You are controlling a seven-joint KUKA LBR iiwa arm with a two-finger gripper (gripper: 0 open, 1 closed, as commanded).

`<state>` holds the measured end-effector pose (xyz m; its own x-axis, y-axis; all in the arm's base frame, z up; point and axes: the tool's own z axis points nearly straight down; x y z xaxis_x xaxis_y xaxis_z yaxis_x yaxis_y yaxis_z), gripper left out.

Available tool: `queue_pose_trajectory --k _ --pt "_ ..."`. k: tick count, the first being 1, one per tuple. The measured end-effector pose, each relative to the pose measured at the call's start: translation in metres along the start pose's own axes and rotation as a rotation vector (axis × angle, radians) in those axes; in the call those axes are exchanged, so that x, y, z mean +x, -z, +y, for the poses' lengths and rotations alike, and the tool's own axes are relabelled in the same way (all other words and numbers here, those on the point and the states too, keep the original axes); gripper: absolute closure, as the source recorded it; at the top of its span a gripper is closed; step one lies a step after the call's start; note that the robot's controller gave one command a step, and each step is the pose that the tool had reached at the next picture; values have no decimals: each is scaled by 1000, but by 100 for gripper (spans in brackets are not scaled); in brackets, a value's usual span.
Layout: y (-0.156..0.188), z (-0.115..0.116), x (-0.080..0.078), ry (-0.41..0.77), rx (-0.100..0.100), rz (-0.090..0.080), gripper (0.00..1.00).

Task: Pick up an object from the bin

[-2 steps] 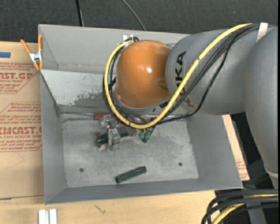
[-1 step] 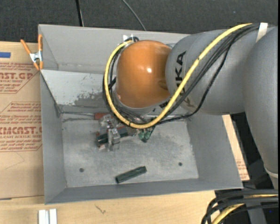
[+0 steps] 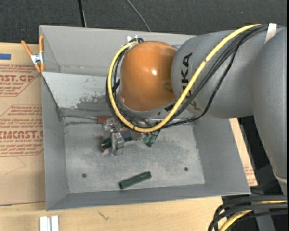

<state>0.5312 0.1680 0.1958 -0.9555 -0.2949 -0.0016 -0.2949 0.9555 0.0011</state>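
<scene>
A slim dark bar (image 3: 135, 179) lay flat and slanted near the front of the bin's (image 3: 53, 143) floor. A small green piece (image 3: 151, 139) lay farther back, near the middle. A black cable (image 3: 80, 6) ran beyond the rear wall.

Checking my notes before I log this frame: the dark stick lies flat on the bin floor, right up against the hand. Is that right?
Not quite. The camera view shows the dark stick lying flat on the floor of the bin, but it is apart from the hand, not against it. Bare floor lies between them, and the stick is nearer the wall at the bottom of the view.
</scene>
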Motion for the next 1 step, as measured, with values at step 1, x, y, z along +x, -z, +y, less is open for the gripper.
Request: queue_pose_trajectory --k 1 --pt "17 -14 -25 135 0 0 100"
